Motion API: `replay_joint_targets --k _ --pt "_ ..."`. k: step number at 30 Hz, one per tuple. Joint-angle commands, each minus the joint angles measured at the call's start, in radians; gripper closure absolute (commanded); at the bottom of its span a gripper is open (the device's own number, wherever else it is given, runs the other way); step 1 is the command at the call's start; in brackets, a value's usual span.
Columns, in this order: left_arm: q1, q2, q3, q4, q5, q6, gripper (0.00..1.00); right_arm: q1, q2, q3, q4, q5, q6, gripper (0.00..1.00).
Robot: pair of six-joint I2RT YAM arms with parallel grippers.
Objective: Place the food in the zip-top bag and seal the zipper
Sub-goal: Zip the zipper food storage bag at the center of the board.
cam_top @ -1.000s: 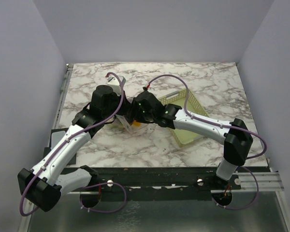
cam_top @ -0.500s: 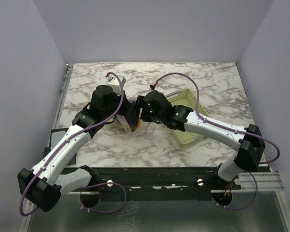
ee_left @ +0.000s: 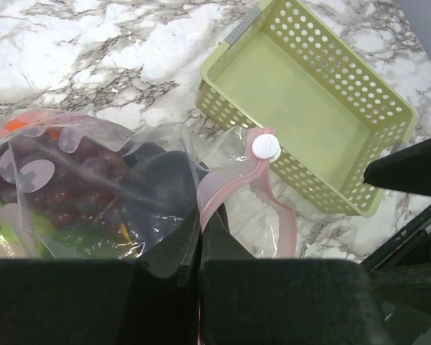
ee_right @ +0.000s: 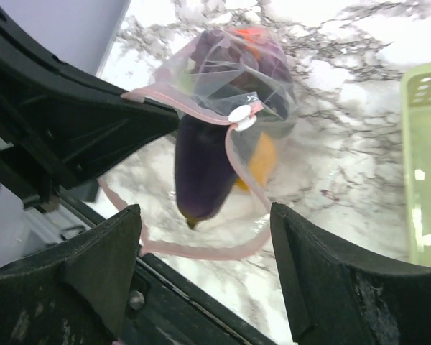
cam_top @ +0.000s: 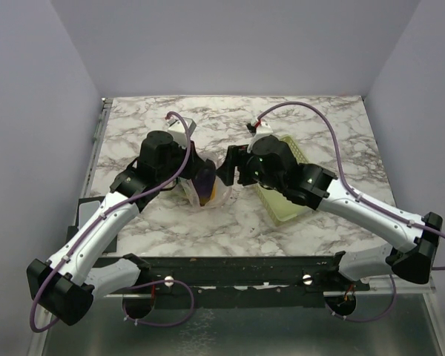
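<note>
sealing is next, i judge: the clear crinkly zip-top bag (ee_right: 223,65) sits on the marble tabletop (ee_left: 93,57), at 9 o'clock of the yellow-green mesh basket (ee_left: 223,108), with the purple toy eggplant (ee_right: 201,165) and dark red grapes (ee_left: 57,190) inside. the left gripper (ee_left: 200,237) is clamped on the pinkish zipper strip (ee_left: 214,192); the right gripper (ee_right: 205,212) stands apart, empty. best it pinches the white slider (ee_right: 242,117) and draws it along the slack strip, eggplant tip kept clear of the mouth.
</note>
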Motion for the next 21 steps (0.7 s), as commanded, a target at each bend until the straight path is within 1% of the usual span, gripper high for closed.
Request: replay_joint_targets --k 1,3,7,13,19,21 --pt "-0.007 -0.031 0.019 -0.007 0.096 0.026 1.00 0.005 -0.059 0.020 -0.098 -0.011 -0.247 0.22" --pt "-0.008 -0.035 0.024 -0.022 0.121 0.032 1.00 0.005 -0.093 0.012 -0.104 -0.047 -0.313 0.23" --pt "-0.010 -0.027 0.037 -0.059 0.189 0.045 1.00 0.006 -0.169 -0.011 -0.114 -0.167 -0.513 0.23" --pt "-0.019 -0.030 0.025 -0.088 0.305 0.039 1.00 0.005 -0.266 -0.072 -0.094 -0.287 -0.770 0.22" --pt "-0.040 -0.047 0.012 -0.138 0.355 0.042 1.00 0.005 -0.292 -0.149 -0.113 -0.460 -1.034 0.23" --pt "-0.047 -0.052 0.014 -0.166 0.368 0.045 1.00 0.005 -0.297 -0.180 -0.099 -0.487 -1.109 0.23"
